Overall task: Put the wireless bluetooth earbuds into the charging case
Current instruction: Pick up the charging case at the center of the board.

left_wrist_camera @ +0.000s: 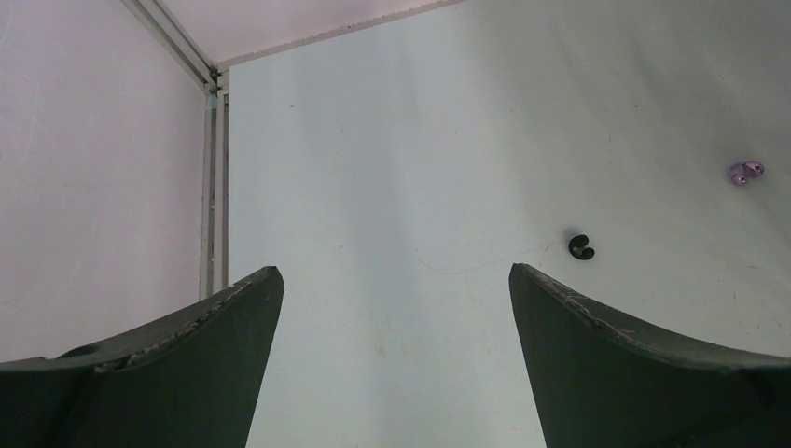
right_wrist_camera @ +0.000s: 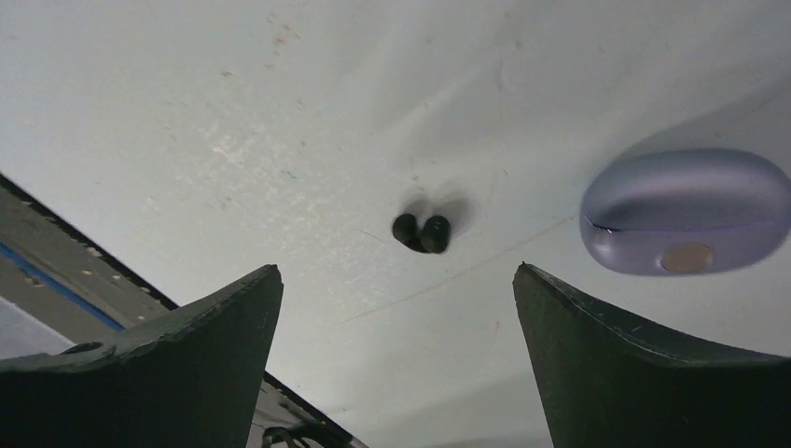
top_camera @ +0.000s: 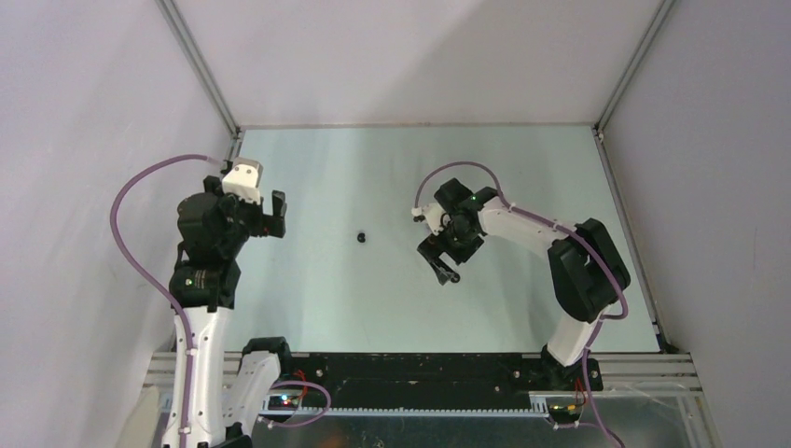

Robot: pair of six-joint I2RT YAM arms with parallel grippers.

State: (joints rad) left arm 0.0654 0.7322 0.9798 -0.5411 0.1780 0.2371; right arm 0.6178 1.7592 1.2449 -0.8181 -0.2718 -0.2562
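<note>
On the pale table, seen from the left wrist, the left gripper hangs with its two dark fingers spread wide and nothing between them. The black earbuds lie on the surface toward three o'clock, just beyond the right-hand fingertip. The purple earbuds, two glossy beads touching each other, sit farther out at about two o'clock from the black pair, near the frame's edge. A metal corner post of the enclosure stands at eleven o'clock.

From the right wrist, the right gripper is likewise splayed and grips nothing. The two black earbuds lie pressed side by side at twelve o'clock, just past the gap between the fingers. The lavender charging case rests on the table at three o'clock from them, near but apart, a small round mark on the side facing the camera.

From overhead, the black earbuds show as two dark specks, one near the middle of the table and one at the right gripper's fingertips. The left gripper is at about nine o'clock from the middle speck and the right gripper at three o'clock, both well apart from it. The case and the purple pair cannot be made out here.
</note>
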